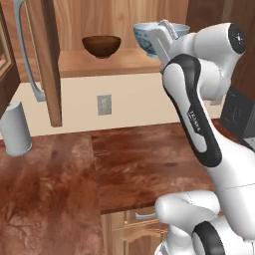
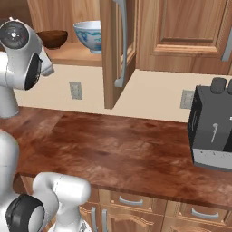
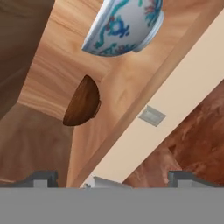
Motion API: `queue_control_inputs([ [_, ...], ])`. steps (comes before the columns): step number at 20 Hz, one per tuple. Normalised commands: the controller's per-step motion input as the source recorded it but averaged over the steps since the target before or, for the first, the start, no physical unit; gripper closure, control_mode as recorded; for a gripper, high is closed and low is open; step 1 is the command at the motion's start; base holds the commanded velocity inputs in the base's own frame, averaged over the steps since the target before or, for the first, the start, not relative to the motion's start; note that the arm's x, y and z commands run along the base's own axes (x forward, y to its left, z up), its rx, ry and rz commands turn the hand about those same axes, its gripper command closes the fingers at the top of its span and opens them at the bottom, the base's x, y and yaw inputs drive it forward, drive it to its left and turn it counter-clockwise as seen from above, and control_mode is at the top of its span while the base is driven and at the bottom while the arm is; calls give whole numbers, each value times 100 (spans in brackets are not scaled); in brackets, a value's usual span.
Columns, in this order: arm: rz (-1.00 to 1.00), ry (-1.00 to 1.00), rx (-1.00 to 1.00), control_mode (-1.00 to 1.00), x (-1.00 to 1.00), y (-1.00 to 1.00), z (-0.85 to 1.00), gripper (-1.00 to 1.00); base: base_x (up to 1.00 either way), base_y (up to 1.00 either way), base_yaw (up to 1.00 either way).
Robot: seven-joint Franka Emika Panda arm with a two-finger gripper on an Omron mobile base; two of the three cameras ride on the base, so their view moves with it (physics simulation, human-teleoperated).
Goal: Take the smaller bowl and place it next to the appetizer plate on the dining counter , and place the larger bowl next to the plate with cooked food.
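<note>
- Gripper [image 3: 109, 179] spread wide, holding nothing — you're in front of the shelf [image 1: 114, 62], hand rolled hard over.
- Brown bowl [image 1: 101, 46] sits on that shelf, white bowl [image 1: 147, 37] just beside it — a wide reach could knock either.
- Cabinet door [image 1: 47, 60] hangs open nearby; your elbow could clip it.

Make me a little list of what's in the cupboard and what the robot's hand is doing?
place: open cupboard shelf above the brown counter
smaller bowl: dark brown, on the shelf, upright
larger bowl: white with blue pattern, on the same shelf beside the brown one, not touching it
tool: open, holding nothing, short of both bowls
also on counter: black coffee machine, white roll
</note>
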Motion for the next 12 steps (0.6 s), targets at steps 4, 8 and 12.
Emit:
queue_control_inputs([
  [4, 0, -4, 4, -100, 71, 22, 21, -100, 0, 0, 0],
  [8, 0, -1, 0, -100, 80, 42, 3, -100, 0, 0, 0],
  [12, 0, 0, 0, -100, 82, 39, 0, -100, 0, 0, 0],
])
